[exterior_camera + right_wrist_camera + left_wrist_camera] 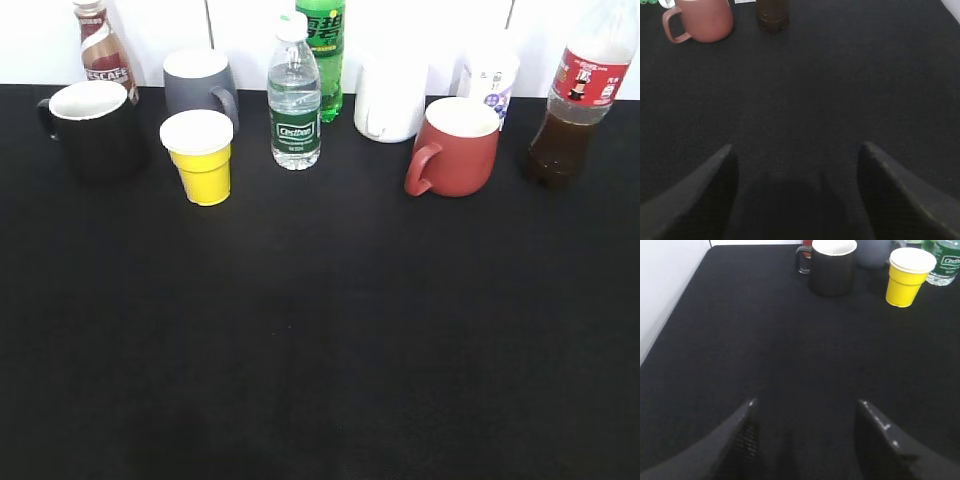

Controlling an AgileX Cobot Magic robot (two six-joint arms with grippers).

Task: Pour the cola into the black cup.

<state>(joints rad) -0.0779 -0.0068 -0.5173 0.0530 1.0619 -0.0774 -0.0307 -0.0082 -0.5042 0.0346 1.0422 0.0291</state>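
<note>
The cola, a clear bottle of dark liquid with a red label, stands upright at the back right; its base shows in the right wrist view. The black cup, white inside, stands at the back left and shows in the left wrist view. My left gripper is open and empty, well above bare cloth well short of the cup. My right gripper is open and empty, well short of the cola. Neither gripper shows in the exterior view.
Along the back stand a Nescafe bottle, grey mug, yellow cup, water bottle, green soda bottle, white mug, white cup and red mug. Black cloth covers the table.
</note>
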